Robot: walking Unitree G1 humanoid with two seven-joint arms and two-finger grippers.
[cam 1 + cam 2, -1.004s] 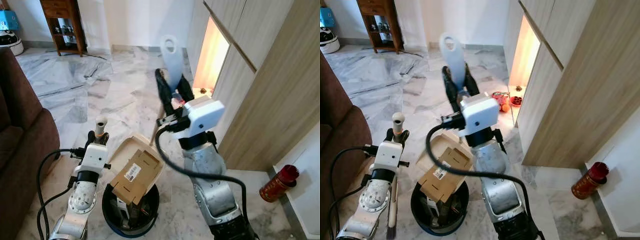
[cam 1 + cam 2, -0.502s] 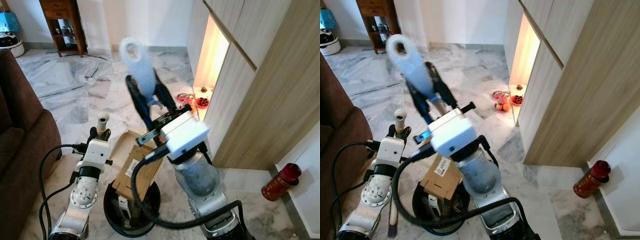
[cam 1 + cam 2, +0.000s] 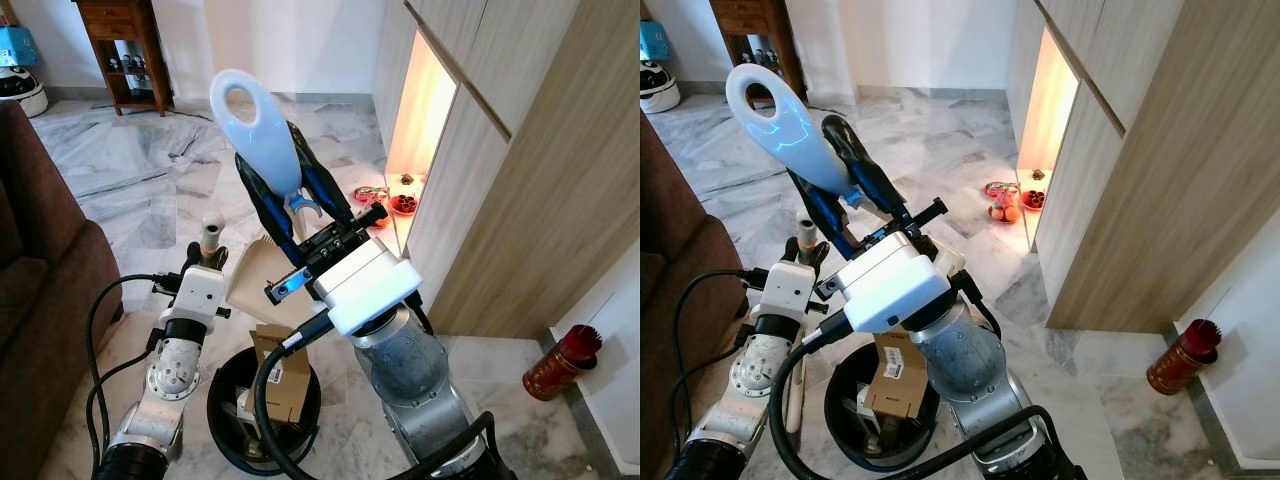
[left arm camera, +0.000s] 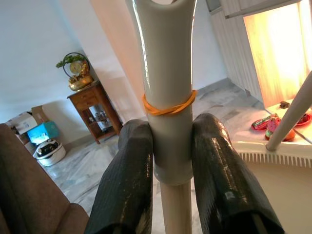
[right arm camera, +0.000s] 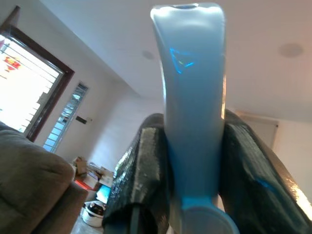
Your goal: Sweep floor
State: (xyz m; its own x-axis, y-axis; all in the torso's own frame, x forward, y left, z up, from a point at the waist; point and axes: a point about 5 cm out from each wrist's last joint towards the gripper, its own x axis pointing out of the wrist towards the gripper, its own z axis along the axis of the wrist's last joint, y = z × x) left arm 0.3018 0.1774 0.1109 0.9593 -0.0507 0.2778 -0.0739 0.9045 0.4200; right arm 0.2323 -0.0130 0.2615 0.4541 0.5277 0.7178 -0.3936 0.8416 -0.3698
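Dustpan (image 3: 262, 285) now tipped over bin (image 3: 262, 415) (both hands clamped on handles).

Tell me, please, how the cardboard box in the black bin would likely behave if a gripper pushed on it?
The cardboard box looks thin and creased, so it would probably crumple rather than resist. It stands on end among other rubbish in the black bin, so a push would likely tip it or drive it deeper. It looks light for its size.
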